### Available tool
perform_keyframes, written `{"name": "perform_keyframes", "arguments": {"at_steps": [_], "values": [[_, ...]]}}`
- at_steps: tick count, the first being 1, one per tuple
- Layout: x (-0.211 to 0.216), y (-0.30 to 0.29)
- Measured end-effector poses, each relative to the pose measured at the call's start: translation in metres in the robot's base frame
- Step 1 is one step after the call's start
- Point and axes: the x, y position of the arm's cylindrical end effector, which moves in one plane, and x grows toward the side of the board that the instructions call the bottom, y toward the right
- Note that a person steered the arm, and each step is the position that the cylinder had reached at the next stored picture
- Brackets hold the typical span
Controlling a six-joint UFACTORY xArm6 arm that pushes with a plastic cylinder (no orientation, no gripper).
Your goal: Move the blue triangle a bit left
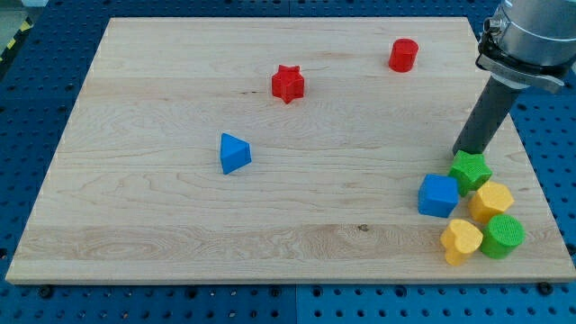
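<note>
The blue triangle (pixel 234 153) lies on the wooden board (pixel 162 216), left of the middle. My tip (pixel 462 151) is far to the triangle's right, near the board's right edge, down near the board just behind a green star block (pixel 470 171), which hides part of it. The dark rod rises from there toward the view's top right.
A red star (pixel 288 84) and a red cylinder (pixel 403 55) lie toward the view's top. Clustered at the bottom right are a blue cube (pixel 438 195), a yellow hexagon (pixel 492 200), a yellow heart-like block (pixel 461 240) and a green cylinder (pixel 501 236).
</note>
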Motion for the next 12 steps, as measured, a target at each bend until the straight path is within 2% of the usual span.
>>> {"name": "perform_keyframes", "arguments": {"at_steps": [2, 3, 4, 5, 7, 8, 9, 10, 11, 12], "values": [[-0.04, -0.045], [-0.055, -0.113], [-0.056, -0.149], [-0.056, -0.157], [-0.057, -0.25], [-0.036, -0.3], [-0.039, -0.346], [0.0, -0.344], [0.033, -0.29], [0.038, -0.25]]}}
